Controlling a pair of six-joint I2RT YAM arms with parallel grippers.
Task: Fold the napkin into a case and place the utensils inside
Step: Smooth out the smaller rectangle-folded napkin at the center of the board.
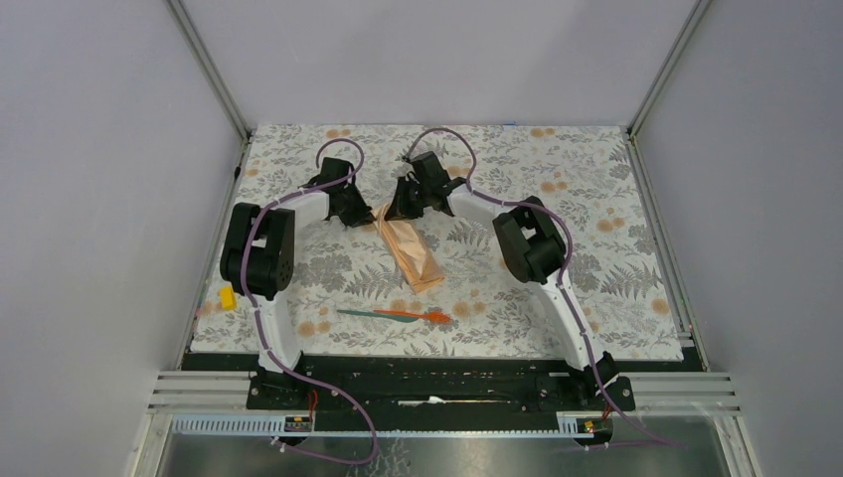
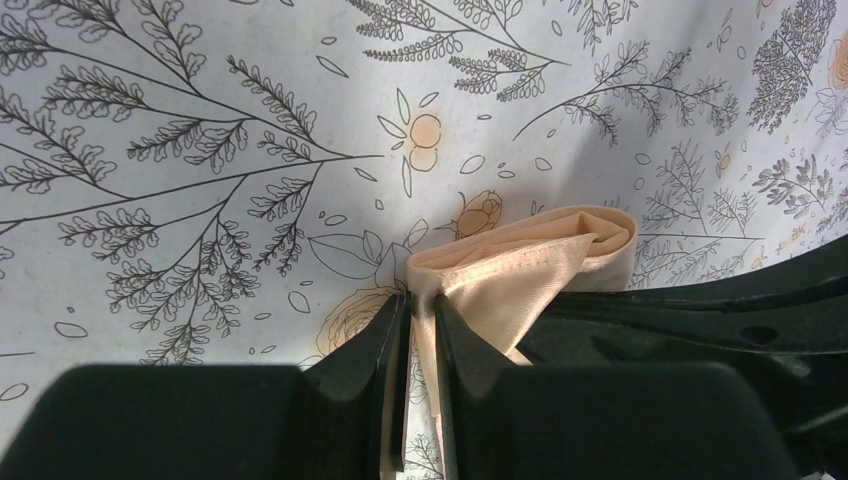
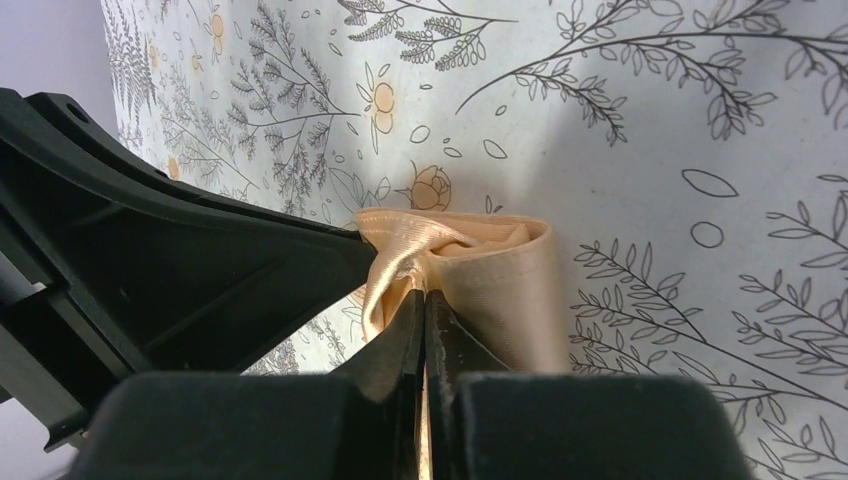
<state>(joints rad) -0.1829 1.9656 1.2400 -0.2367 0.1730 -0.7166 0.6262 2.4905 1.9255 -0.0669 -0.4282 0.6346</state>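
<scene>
Entry: fold-and-fill job, roughly midway.
- My left claw (image 2: pixel 420 300): clenched on far end of napkin (image 1: pixel 413 253).
- Napkin: peach, satiny, folded into narrow layered strip, lying angled mid-surface (image 1: pixel 557 258).
- My right claw (image 3: pixel 425 295): pinched shut on same end.
- Utensils (image 1: pixel 393 315): teal and orange, lying outside strip, nearer me. Insertion left to do.

We are pinching a raised fold of the peach napkin (image 3: pixel 500 280) in our right gripper (image 3: pixel 424 300), over the floral tablecloth (image 3: pixel 650 120).
</scene>
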